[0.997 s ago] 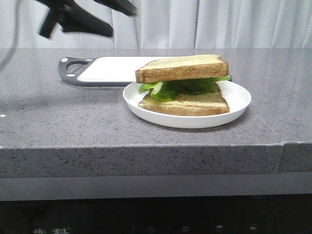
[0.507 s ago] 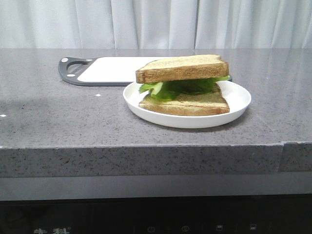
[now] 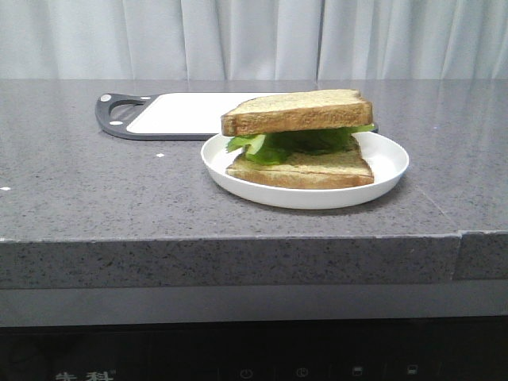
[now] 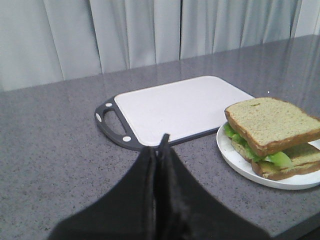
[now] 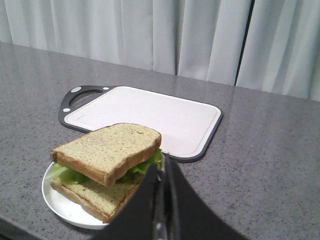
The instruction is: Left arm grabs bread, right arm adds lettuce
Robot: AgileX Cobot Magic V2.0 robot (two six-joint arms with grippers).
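Observation:
A sandwich sits on a white plate (image 3: 389, 163). The bread (image 3: 298, 111) is the top slice, lying on the green lettuce (image 3: 294, 143), which rests on a thinner slice (image 3: 302, 171). Neither arm appears in the front view. In the left wrist view my left gripper (image 4: 160, 145) is shut with nothing in it, held back above the counter, away from the bread (image 4: 272, 122) and lettuce (image 4: 272, 159). My right gripper (image 5: 162, 167) is also shut and empty, hovering near the bread (image 5: 107, 147) and lettuce (image 5: 145, 165) without touching them.
A white cutting board (image 3: 182, 111) with a dark rim and handle lies behind the plate on the grey stone counter. A pale curtain hangs at the back. The counter's front edge drops off close to the plate (image 5: 65, 205).
A black arm that was at the upper left of the front view a second ago has left that view. The sandwich and plate have not moved.

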